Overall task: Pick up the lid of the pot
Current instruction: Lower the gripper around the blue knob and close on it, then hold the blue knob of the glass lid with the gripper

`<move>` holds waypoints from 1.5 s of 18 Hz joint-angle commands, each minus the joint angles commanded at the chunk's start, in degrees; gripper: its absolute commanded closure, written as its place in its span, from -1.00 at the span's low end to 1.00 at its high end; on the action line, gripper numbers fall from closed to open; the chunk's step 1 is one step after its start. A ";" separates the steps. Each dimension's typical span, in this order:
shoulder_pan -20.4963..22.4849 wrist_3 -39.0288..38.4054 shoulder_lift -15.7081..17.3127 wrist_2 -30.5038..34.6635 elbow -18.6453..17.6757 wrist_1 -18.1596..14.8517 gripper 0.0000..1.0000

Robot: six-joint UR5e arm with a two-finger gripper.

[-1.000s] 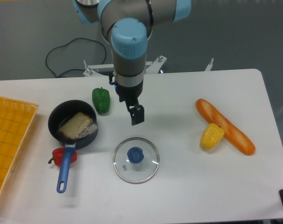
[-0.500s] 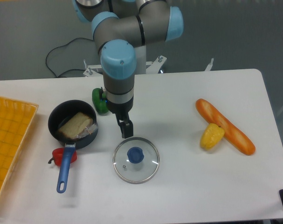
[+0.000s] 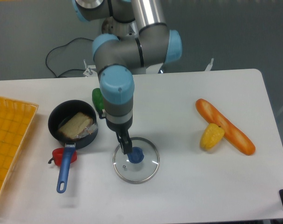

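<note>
I am the gripper, and I hang over the worktop with my jaws apart, one finger toward the back and the other toward the front. The pot lid lies flat on the worktop, a round clear disc with a metal rim and a blue knob at its middle. My front fingertip appears in the view just beside this knob; whether it touches, I cannot tell. On the left of the view stands the black pan, in which there is a brown piece, with something clear and shiny on it. The blue handle of the pan points to the front, and the red pepper is next to it. The green pepper is partly hidden behind me. On the right lies the long brown loaf, with the yellow vegetable close beside it. The orange crate is at the left edge.
</note>
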 joint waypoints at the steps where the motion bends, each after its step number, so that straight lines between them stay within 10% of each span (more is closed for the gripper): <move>1: 0.26 0.09 -0.17 0.00 0.00 0.09 -1.00; 27: 2.29 3.69 -8.17 4.31 0.97 6.51 -1.00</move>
